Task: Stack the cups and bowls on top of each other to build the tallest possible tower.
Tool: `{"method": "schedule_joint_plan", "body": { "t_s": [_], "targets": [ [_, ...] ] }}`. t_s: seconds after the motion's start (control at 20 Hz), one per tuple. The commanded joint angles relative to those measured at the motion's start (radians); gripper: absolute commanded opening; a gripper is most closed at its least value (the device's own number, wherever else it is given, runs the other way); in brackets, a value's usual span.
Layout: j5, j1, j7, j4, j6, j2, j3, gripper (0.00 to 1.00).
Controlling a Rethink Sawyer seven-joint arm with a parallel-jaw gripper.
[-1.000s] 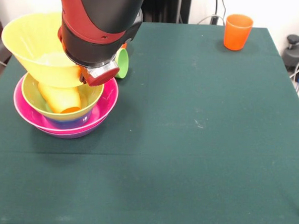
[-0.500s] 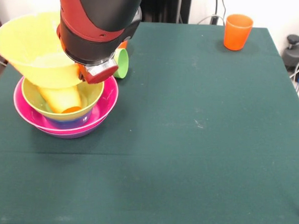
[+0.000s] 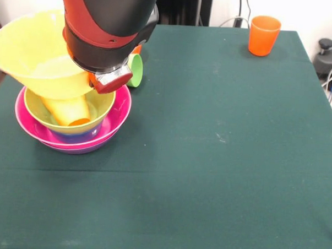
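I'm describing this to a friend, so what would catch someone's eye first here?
The big red and black arm at the top left, with a tilted yellow bowl at its tip. Right beneath sits a pile of bowls holding a tipped yellow-orange cup. An orange cup stands alone at the far right.

Tower (image 3: 72,132): I see it at the left, bowls nested, a cup (image 3: 67,110) lying inside.
Lone cup (image 3: 263,35): far right, well apart.

The red and black arm (image 3: 107,22) comes down from the top left, its bulky wrist low over the table's left side. The gripper (image 3: 104,80) sits beneath it; whether its fingers are parted cannot be made out.
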Motion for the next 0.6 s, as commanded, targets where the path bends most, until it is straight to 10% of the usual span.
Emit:
{"method": "schedule_joint_plan", "body": {
  "t_s": [0.05,0.6],
  "targets": [
    [0.040,-0.035,0.225,-0.125,0.109,0.056,0.018,0.00],
    [0.098,-0.032,0.241,-0.157,0.138,0.081,-0.044,0.00]
  ]
}}
